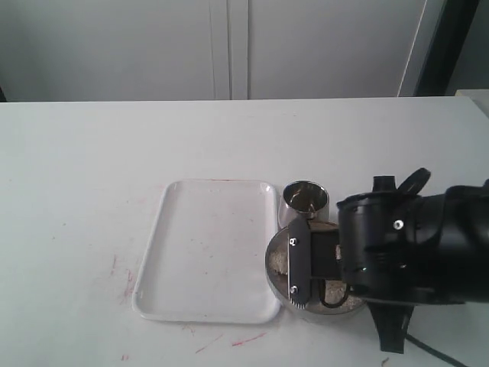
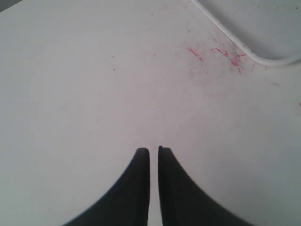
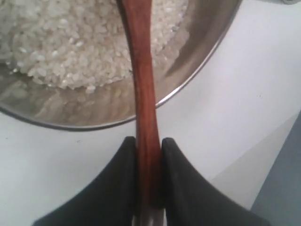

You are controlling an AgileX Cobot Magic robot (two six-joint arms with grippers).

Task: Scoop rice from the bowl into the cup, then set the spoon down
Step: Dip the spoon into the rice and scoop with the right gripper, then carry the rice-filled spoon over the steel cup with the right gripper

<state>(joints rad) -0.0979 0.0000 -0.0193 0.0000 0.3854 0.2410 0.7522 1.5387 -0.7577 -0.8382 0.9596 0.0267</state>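
Note:
The dark reddish-brown wooden spoon (image 3: 141, 70) runs from my right gripper (image 3: 148, 141) out over the bowl's rim and across the rice (image 3: 66, 47). The gripper is shut on its slim handle. The spoon's oval end is out of view. The wide steel bowl (image 3: 200, 66) holds a heap of off-white grains. In the exterior view the bowl (image 1: 273, 260) lies mostly under my right arm (image 1: 412, 252), and the small steel cup (image 1: 306, 199) stands just behind it. My left gripper (image 2: 154, 149) hangs over bare table, slightly open with nothing in it.
A white rectangular tray (image 1: 206, 252) lies just left of the bowl and cup, and its rim (image 2: 244, 49) shows in the left wrist view. Red marks (image 2: 216, 54) stain the white table near the tray. A white cabinet wall stands behind the table.

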